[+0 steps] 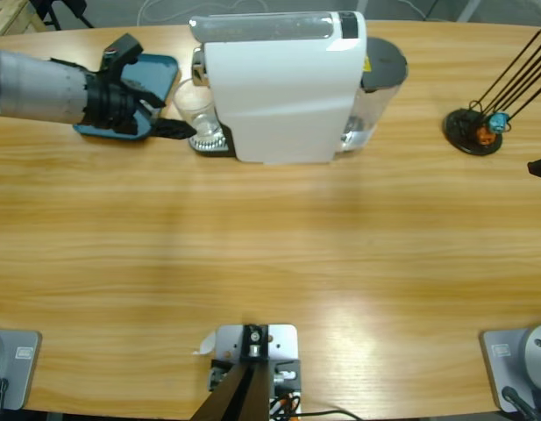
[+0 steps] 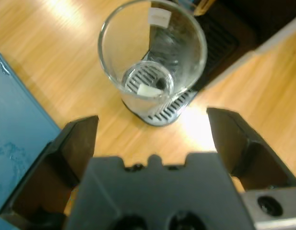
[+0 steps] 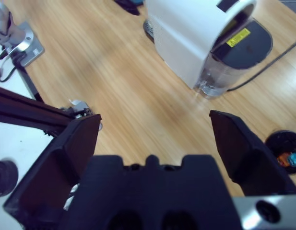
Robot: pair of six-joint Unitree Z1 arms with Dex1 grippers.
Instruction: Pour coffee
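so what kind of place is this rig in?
Likely a lab test bench, not a kitchen: a long wooden table holding a white coffee machine with an empty glass on its drip tray, and a rig mount post.

A long table of pale honey-coloured wood (image 1: 270, 254) with fine lengthwise grain fills nearly the whole scene. Soft light patches lie on its varnished surface, brightest towards the near edge in the high view, and a bright glare spot shows on the wood in the left wrist view. Beyond the table's far edge lies a strip of grey floor (image 1: 428, 9) with thin pale cables looping across it. At the upper left corner, part of a light wooden slatted piece (image 1: 9, 16) stands just behind the table.
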